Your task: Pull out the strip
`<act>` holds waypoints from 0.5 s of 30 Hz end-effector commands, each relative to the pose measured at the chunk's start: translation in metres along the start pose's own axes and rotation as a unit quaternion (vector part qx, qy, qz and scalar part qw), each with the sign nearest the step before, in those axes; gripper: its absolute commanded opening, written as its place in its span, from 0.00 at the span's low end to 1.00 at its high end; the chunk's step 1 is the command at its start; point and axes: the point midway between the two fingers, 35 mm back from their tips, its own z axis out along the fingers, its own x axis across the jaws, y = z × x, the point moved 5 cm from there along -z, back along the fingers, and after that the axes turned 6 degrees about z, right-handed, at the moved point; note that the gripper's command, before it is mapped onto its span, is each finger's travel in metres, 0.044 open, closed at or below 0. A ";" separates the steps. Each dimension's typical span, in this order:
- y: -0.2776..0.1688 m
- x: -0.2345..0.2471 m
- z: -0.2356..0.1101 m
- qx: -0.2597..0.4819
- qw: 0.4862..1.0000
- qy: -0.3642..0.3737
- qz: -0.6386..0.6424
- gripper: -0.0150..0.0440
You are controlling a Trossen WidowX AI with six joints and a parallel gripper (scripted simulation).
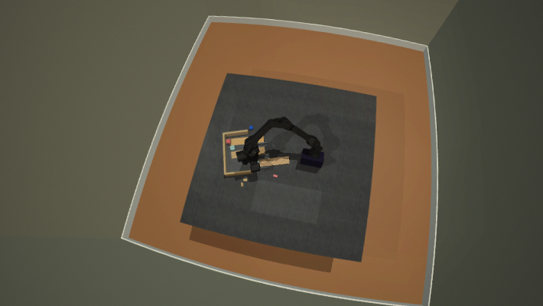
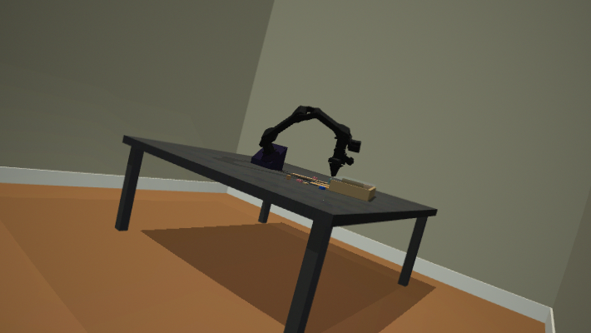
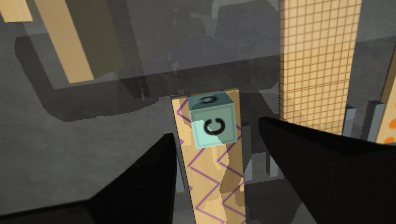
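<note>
The labelled cube (image 3: 214,126) is pale teal with a black letter C. It rests on the far end of a tan strip with a purple zigzag (image 3: 215,180) (image 1: 277,161). My gripper (image 3: 216,132) (image 2: 334,173) hangs low over this strip, with one black finger on each side of it. The fingers are partly closed and touch neither the cube nor the strip. The cube stands just beyond the fingertips. In the overhead view the arm hides the cube.
A tan strip with a grid pattern (image 3: 320,65) lies to the right, and another with orange dots (image 3: 387,127) is at the edge. The wooden tray frame (image 1: 225,157) (image 2: 354,191) holds a red cube (image 1: 228,141) and another teal one (image 1: 232,148). A pink piece (image 1: 274,176) and a blue piece (image 1: 251,128) lie outside.
</note>
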 end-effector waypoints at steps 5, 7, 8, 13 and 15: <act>-0.002 0.000 0.017 0.004 1.000 -0.003 -0.004 0.68; -0.002 0.000 0.020 0.004 1.000 -0.003 -0.004 0.68; -0.002 0.000 0.021 0.004 1.000 -0.003 -0.004 0.68; -0.003 -0.001 0.030 0.004 1.000 -0.004 -0.004 0.68; -0.003 -0.001 0.033 0.004 1.000 -0.004 -0.004 0.68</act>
